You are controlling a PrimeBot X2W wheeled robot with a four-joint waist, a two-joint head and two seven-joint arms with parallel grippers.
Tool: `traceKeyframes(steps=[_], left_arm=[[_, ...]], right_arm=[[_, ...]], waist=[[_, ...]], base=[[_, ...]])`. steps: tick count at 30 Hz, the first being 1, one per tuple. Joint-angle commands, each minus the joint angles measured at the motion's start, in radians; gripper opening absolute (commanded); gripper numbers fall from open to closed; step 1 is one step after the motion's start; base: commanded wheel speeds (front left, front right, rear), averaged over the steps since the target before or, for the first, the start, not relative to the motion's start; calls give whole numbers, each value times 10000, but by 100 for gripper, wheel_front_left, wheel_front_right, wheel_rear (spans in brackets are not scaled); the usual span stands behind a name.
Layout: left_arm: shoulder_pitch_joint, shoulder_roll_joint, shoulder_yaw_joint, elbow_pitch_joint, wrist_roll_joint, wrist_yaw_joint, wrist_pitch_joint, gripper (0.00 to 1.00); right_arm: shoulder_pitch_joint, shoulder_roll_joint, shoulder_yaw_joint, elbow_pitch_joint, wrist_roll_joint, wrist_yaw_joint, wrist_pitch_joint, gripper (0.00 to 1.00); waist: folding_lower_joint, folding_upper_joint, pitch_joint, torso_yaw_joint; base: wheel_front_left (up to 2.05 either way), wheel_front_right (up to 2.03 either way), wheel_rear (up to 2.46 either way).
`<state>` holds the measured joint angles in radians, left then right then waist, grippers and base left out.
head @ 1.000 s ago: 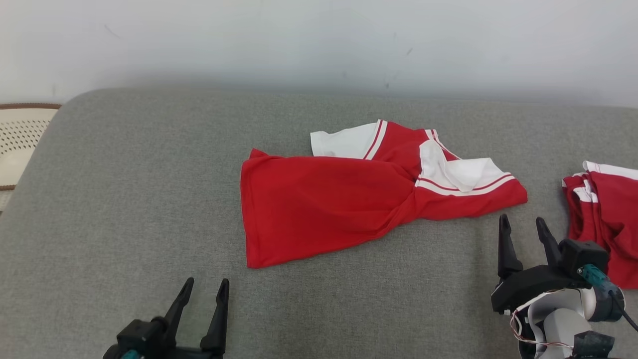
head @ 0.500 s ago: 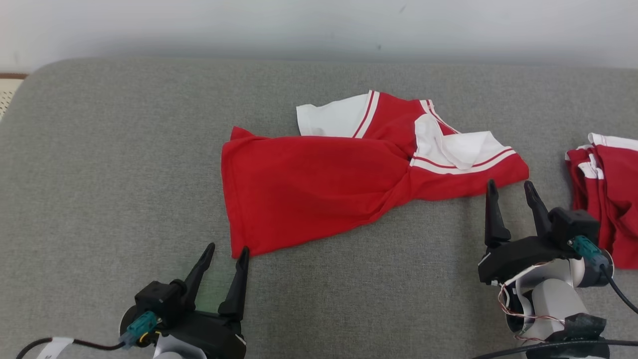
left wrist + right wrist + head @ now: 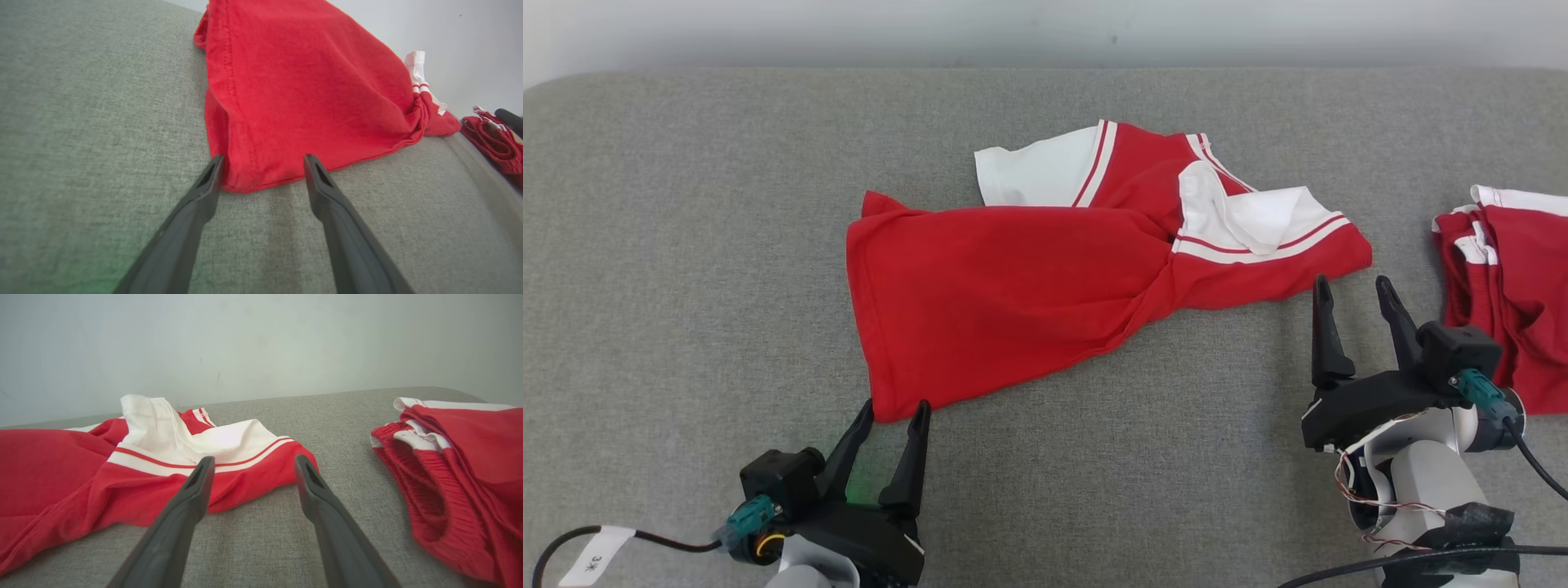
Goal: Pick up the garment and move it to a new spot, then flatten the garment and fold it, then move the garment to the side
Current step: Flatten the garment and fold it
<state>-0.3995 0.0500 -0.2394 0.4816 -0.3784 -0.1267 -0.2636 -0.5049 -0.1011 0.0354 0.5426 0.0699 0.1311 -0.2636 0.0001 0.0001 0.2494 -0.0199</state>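
The garment [image 3: 1013, 302], a red jersey with white sleeves trimmed in red and white stripes, is lying unfolded and twisting at its middle on the grey padded surface [image 3: 686, 245] as I am watching from my remote station. Its hem [image 3: 870, 327] is facing left. One white sleeve [image 3: 1033, 175] is spreading along the far side, and the other is bunching up on the right.

Two red-and-white pieces of clothing lie on one grey bench [image 3: 686, 245]: one garment [image 3: 1013, 302] spread near the middle and one bunched red pile [image 3: 1515, 310] at the right edge; whether that pile is a single piece cannot be told. The garment shows two white sleeves [image 3: 1033, 171]. There are two end effectors, the left end effector [image 3: 896, 404] and the right end effector [image 3: 1352, 282], each with two dark fingers [image 3: 1327, 343], four in all.
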Motion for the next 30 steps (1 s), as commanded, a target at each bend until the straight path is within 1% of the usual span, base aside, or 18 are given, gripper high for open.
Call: traceKeyframes(steps=[1, 5, 6, 7, 8, 9, 13, 24, 28, 30], left_arm=[[-128, 11, 10, 44, -19, -16, -6, 100], [-136, 12, 9, 115, -61, -35, -6, 100], [-146, 12, 11, 108, -100, -37, -6, 84], [-158, 12, -45, 121, -110, -40, -6, 38], [-172, 11, -146, 130, -149, -40, -6, 16], [-194, 11, -223, 140, -172, -41, -6, 0], [-248, 15, -294, 63, -137, -39, -6, 0], [-185, 12, 535, -78, 451, -40, -6, 0], [-199, 11, 504, -156, 520, -40, -6, 0], [-195, 17, 473, -172, 463, -41, -6, 0]], right_arm=[[-91, -37, 31, -21, 54, -7, -7, 100], [-82, -48, 31, -33, 50, -9, -7, 100], [-87, -50, 35, -38, 57, -7, -7, 100], [-86, -56, 40, -47, 58, -7, -7, 100], [-79, -64, 44, -59, 62, -7, -7, 100], [-85, -70, 44, -62, 68, -7, -7, 100], [-171, -73, 38, -33, 43, -8, -7, 100], [-527, -102, 201, 285, -54, -8, -7, 100], [-862, -68, 360, 539, -188, -8, -9, 100], [-928, -107, 261, 739, -347, -9, -7, 100]], waist=[[-1, -1, 26, -27], [-1, -1, 52, -88], [-1, -1, 61, -100], [-1, -1, 66, -106], [-1, -1, 70, -108], [-1, -1, 78, -106], [-1, -1, 125, -63], [-1, -1, 278, 275], [-1, -1, 394, 481], [-1, -1, 437, 546]], base=[[0, 0, 0], [0, 0, 0], [0, 0, 0], [0, 0, 0], [0, 0, 0], [0, 0, 0], [0, 0, 0], [0, 0, 0], [0, 0, 0], [0, 0, 0]])
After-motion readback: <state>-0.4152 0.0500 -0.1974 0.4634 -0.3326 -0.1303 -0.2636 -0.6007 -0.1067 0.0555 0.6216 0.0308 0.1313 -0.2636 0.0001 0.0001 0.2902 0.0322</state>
